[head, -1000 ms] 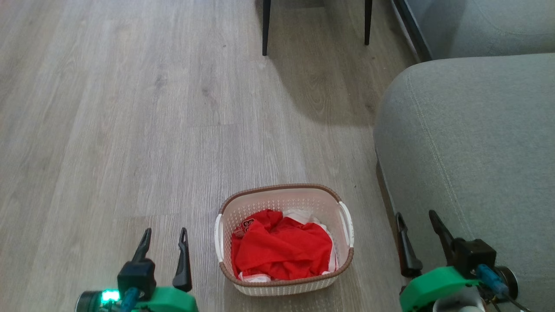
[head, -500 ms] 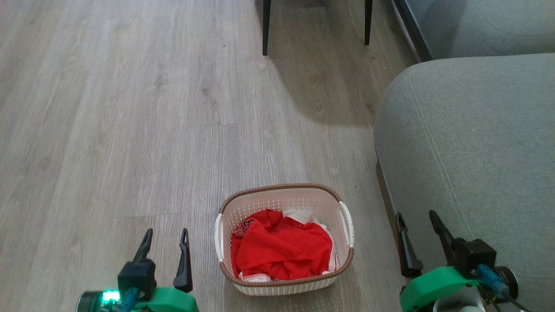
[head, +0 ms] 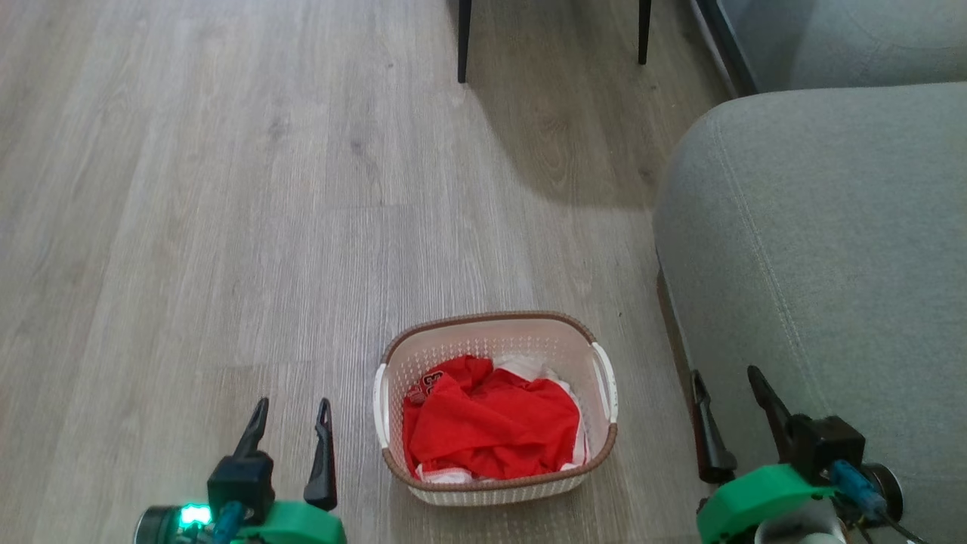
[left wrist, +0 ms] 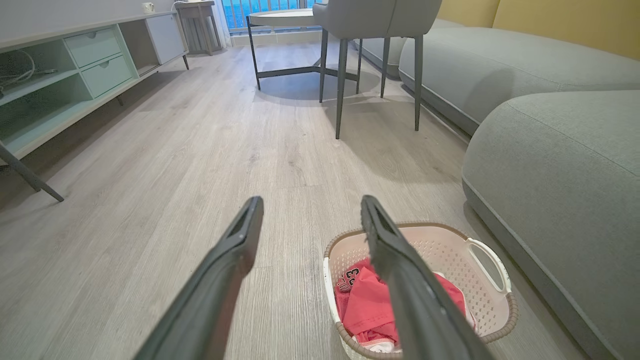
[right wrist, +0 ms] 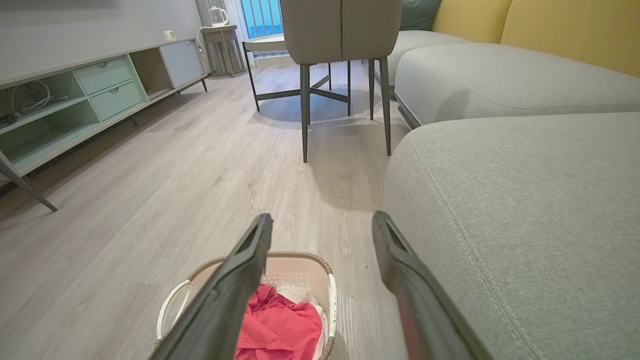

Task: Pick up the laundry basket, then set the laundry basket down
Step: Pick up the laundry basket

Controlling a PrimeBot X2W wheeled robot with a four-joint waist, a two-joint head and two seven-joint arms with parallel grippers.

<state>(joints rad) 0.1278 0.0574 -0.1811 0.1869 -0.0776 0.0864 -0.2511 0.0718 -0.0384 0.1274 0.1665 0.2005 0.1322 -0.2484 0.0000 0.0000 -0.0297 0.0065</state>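
The head camera looks steeply down at the floor (head: 227, 189), the basket (head: 483, 317) low in the middle. Both wrist cameras sit lower and face forward across the room, left and right of the basket; all three share basket, sofa (head: 816, 227) and chair legs (head: 463, 38).

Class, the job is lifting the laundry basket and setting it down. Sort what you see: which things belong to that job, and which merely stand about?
Part of the job: laundry basket, red clothes inside it, left gripper and right gripper, both open.
Standing about: grey sofa, chair legs, low cabinet, wood floor.
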